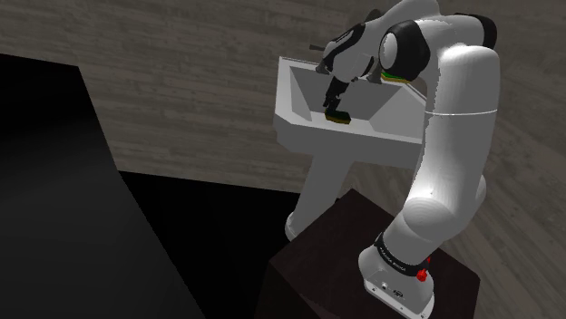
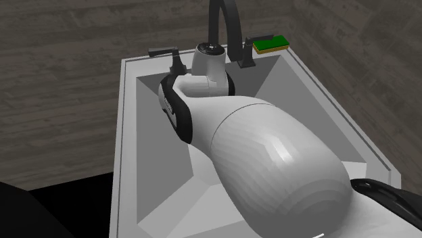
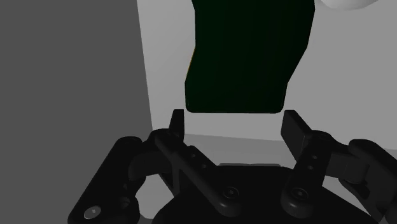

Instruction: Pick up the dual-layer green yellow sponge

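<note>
We count one white arm with dark joints [image 1: 453, 136], one all-black two-finger gripper [image 1: 334, 100], one white pedestal sink [image 1: 299, 136], one black arched faucet [image 2: 223, 20], one dark box stand [image 1: 336, 263], and two flat rectangular sponges, each green on top over a yellow layer.

The first, the basin sponge [image 1: 339, 117], lies on the sink's floor directly under the gripper, which reaches down into the bowl. The second, the rim sponge [image 2: 270, 44], sits on the back corner of the sink's ledge, just beside the faucet's base, well apart from the gripper.

The shoulder view gives us both sponges at once, the rim sponge [image 1: 395, 76] as a green strip behind the arm's elbow, plus the stand and a black area at its left.

In the second exterior view the arm's bulk [image 2: 270, 155] covers the bowl [image 2: 128, 135] where the basin sponge lies, yet the faucet's arch is plain against the grey plank wall [image 2: 67, 67].

The wrist view alone settles the gripper [image 3: 234, 118]: its fingers [image 3: 177, 121] stand wide apart, released, their tips level with the near edge of the basin sponge [image 3: 248, 57], one on either side of it and clasping nothing.
</note>
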Controlling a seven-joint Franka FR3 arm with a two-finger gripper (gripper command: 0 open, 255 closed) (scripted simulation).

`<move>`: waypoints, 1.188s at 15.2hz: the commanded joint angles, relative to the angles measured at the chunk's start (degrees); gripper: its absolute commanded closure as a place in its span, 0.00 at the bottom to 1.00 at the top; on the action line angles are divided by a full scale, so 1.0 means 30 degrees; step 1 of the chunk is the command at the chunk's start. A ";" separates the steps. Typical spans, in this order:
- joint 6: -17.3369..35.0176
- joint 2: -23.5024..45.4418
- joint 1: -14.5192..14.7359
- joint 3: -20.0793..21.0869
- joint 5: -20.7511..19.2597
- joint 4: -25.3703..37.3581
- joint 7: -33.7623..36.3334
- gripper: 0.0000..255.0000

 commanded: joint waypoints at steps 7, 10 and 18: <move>-0.1082 -0.0548 0.0085 -0.0290 -0.0532 0.0557 0.0513 1.00; -0.1678 -0.0857 0.0142 -0.0415 -0.0830 0.0921 0.0761 1.00; -0.3165 -0.1475 0.0177 -0.0610 -0.1458 0.1969 0.1312 1.00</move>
